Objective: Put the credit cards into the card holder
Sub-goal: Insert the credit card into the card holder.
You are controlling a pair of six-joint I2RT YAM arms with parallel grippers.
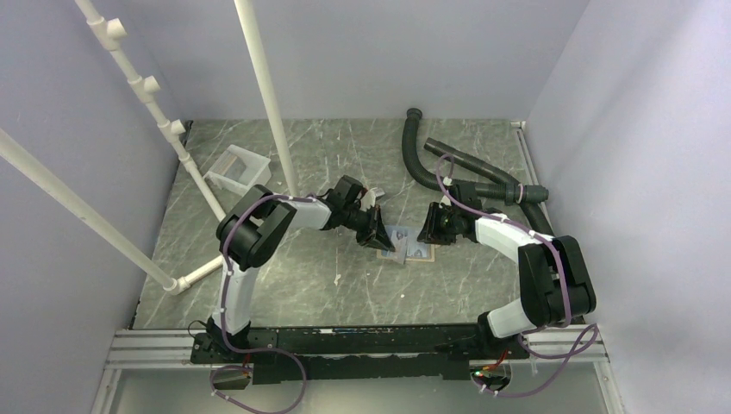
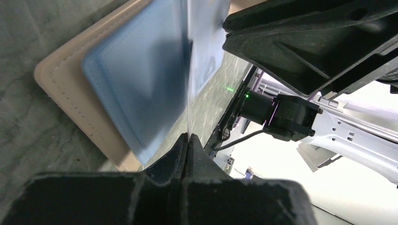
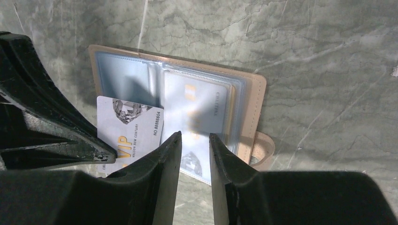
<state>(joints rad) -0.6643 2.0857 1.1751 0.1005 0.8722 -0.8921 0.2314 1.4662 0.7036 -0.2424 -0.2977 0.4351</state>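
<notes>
The card holder [image 1: 420, 250] lies open on the marble table, tan outside [image 3: 257, 108] with pale blue-grey sleeves. In the right wrist view a grey VIP credit card [image 3: 129, 133] lies over the holder's left side, its lower corner pinched in the left gripper's fingers [image 3: 56, 136]. My left gripper [image 2: 187, 137] is shut on that card [image 2: 206, 42], seen nearly edge-on beside the holder [image 2: 61, 89]. A second card [image 3: 197, 108] sits in the right sleeve, its lower end sticking out. My right gripper [image 3: 195, 136] hovers over that end, jaws slightly apart, nothing between them.
A white open tray [image 1: 237, 168] stands at the back left. White pipes [image 1: 267, 95] rise over the left half of the table. Black corrugated hoses [image 1: 470, 177] lie at the back right. The two grippers [image 1: 379, 235] [image 1: 428, 233] are close together over the holder.
</notes>
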